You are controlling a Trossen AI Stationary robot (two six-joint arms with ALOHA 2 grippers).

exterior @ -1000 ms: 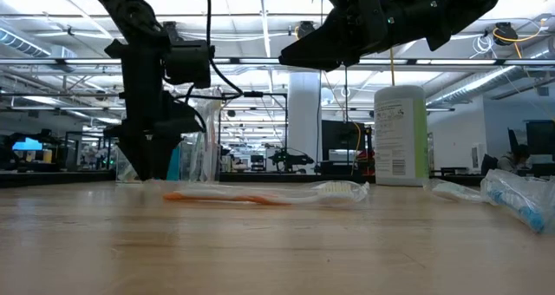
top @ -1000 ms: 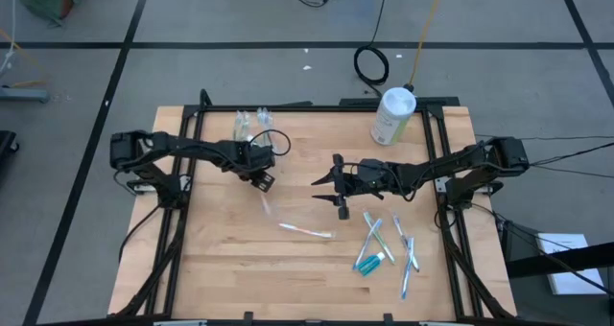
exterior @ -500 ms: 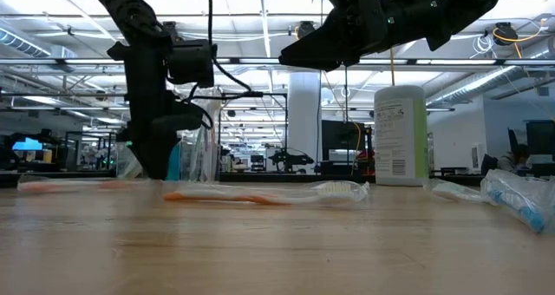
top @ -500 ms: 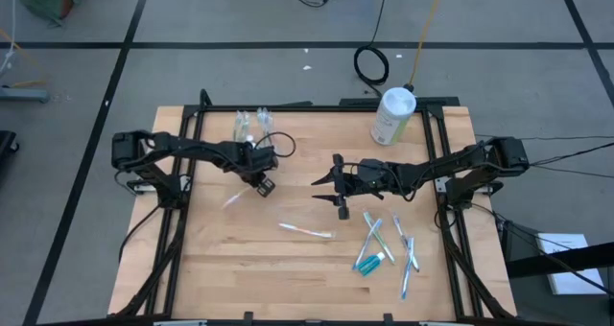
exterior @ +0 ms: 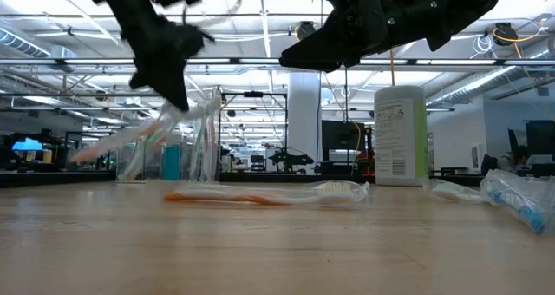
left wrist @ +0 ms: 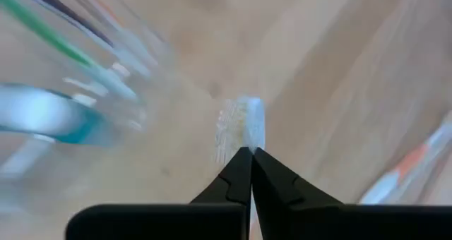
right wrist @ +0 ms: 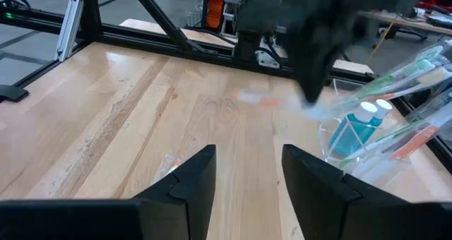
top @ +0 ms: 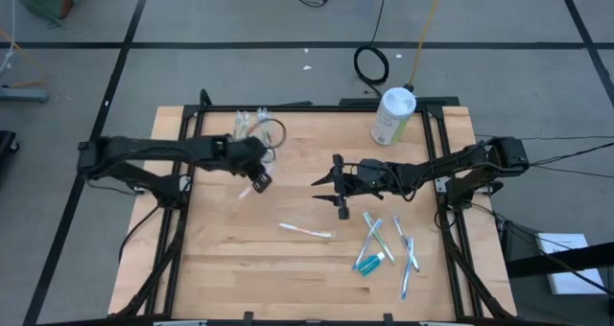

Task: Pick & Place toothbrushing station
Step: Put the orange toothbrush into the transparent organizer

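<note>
Two arms over the wooden surface. Left end effector is raised above the boards, its fingers pressed together on a clear-wrapped toothbrush; in the left wrist view the bristle head pokes out just past the closed tips. In the low view the held brush slants down and away from the end effector, clear of the surface.

The clear plastic cup stands near the far edge of the surface, just beyond the left end effector and close beside it. The cup holds upright brushes and blue toothpaste tubes. Whether the held brush touches the cup I cannot tell.

Right end effector hovers mid-surface, well apart from the cup, fingers spread with nothing between them; the right wrist view confirms the gap.

One loose toothbrush with an orange handle lies flat near the middle of the surface. A scatter of wrapped brushes and one tube lies on the right-arm side. A white canister with green label stands at the far right corner.
</note>
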